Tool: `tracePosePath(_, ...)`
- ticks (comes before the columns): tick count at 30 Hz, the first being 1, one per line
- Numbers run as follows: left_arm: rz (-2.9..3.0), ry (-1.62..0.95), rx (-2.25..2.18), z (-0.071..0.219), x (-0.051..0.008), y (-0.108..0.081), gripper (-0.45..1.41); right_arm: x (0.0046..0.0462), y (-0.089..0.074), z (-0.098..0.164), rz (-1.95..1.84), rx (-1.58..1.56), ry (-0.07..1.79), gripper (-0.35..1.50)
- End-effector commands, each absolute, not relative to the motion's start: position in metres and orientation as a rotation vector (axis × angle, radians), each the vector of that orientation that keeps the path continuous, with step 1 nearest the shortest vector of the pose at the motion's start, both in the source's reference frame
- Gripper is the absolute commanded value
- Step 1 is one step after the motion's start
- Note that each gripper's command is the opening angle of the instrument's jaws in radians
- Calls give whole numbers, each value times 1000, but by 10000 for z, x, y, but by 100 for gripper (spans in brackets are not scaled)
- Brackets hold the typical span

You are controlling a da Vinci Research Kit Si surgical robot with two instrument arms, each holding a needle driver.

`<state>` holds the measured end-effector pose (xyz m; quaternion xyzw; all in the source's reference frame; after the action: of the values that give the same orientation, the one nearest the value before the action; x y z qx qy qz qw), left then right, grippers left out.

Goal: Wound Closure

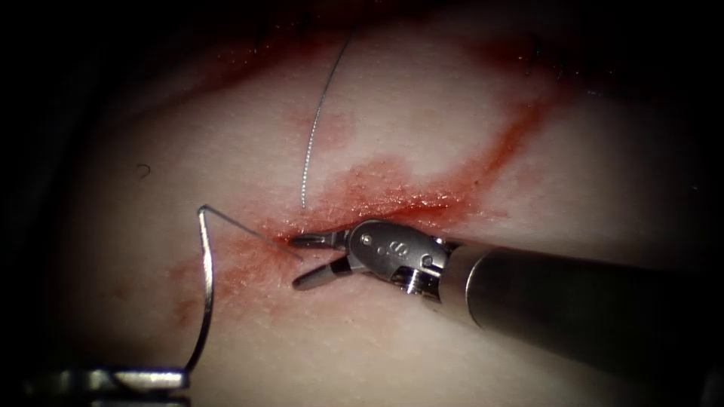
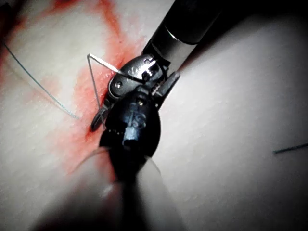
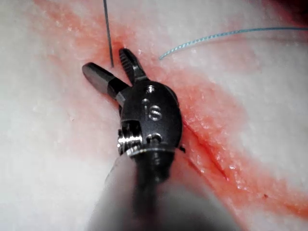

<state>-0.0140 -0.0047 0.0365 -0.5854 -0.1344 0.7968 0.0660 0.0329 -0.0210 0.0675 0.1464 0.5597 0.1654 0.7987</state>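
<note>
The curved needle (image 1: 209, 294) is out of the tissue (image 1: 422, 113), left of the cut (image 1: 407, 207). My left tool (image 1: 177, 377) is shut on its lower end. From the needle's upper end a thin thread (image 1: 249, 232) slants right to the cut's left end. My right tool (image 1: 298, 261) is there with its jaws open around that thread, gripping nothing. The left wrist view has the needle (image 2: 95, 86) rising from my left tool (image 2: 99, 118). In the right wrist view the open right tool (image 3: 108, 60) has the thread (image 3: 108, 29) ending between its jaws.
A loose thread tail (image 1: 315, 128) lies on the tissue above the cut, its free end close to the cut's edge; it appears as a blue strand (image 3: 216, 35) in the right wrist view. Red fluid (image 1: 377, 188) stains the tissue around the cut.
</note>
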Motion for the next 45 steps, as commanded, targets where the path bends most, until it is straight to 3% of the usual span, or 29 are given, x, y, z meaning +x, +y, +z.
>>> tracePosePath(1, 2402, -409, -1768, 373, -145, -49, -45, 332, -217, 683, 346, 322, 1205, -35)
tracePosePath(11, 2373, -375, -1731, 412, -137, -27, -45, 310, -222, 647, 294, 343, 1207, -35)
tracePosePath(29, 2266, -534, -1656, 481, -95, -17, -45, 360, -295, 553, 218, 574, 1283, -35)
tracePosePath(32, 2274, -516, -1632, 481, -84, -12, -45, 364, -277, 548, 231, 496, 1283, 54)
tracePosePath(35, 2284, -493, -1603, 483, -70, -8, -45, 358, -258, 547, 221, 418, 1283, 93)
tracePosePath(45, 2312, -407, -1460, 499, -33, 4, -45, 323, -224, 569, 194, 304, 1243, 99)
